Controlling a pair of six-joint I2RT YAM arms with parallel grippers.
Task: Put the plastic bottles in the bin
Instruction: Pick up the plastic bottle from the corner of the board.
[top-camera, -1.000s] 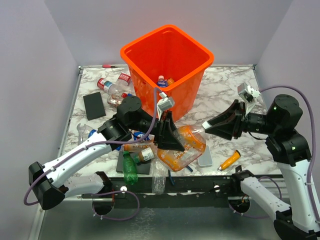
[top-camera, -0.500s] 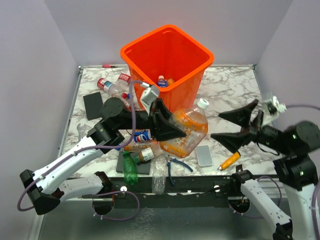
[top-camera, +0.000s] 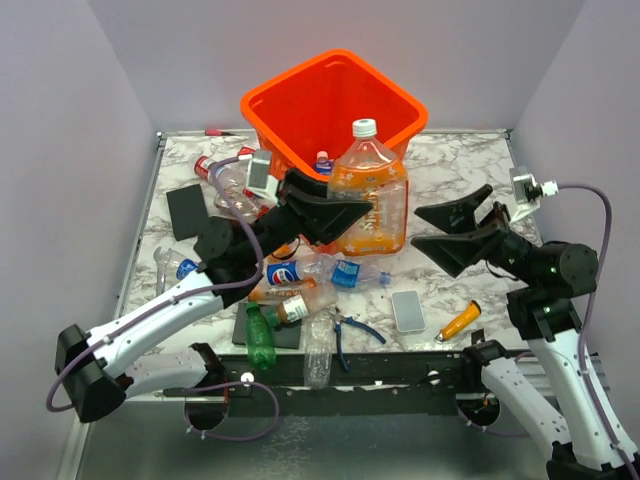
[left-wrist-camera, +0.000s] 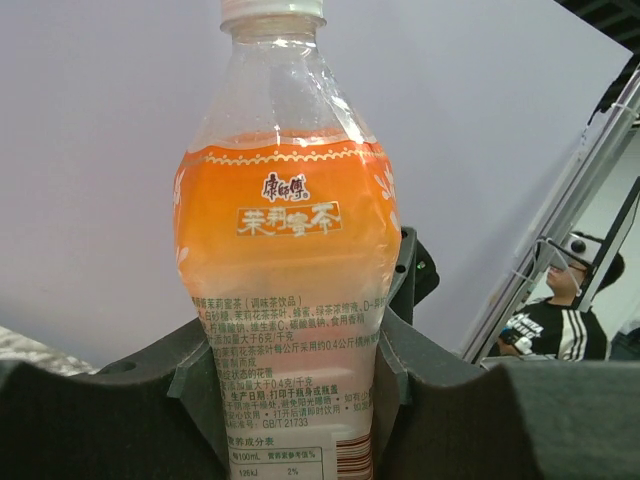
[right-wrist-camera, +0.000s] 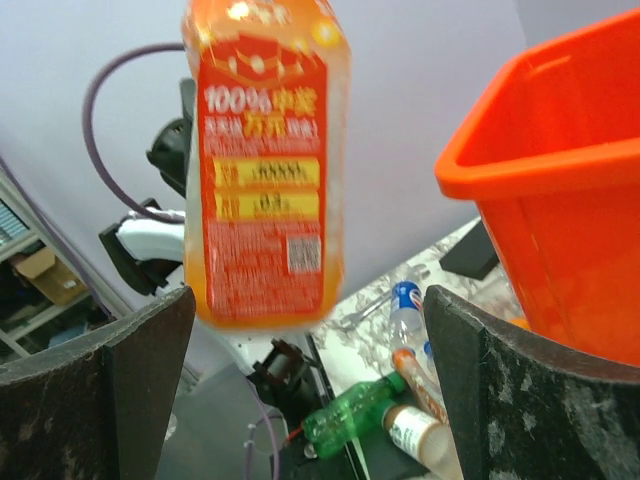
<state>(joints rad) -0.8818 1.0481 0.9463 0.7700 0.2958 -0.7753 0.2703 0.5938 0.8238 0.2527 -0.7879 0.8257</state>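
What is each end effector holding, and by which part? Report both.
The left end effector grips the large orange tea bottle around its lower body, cap up. The right end effector is open and holds nothing.

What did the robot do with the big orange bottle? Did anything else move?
The left gripper, shut on the big orange bottle, lifted it higher and stood it upright in front of the bin. The right gripper is open, off to the side, not touching it. The bin, the green bottle and the orange-handled tool stayed put.
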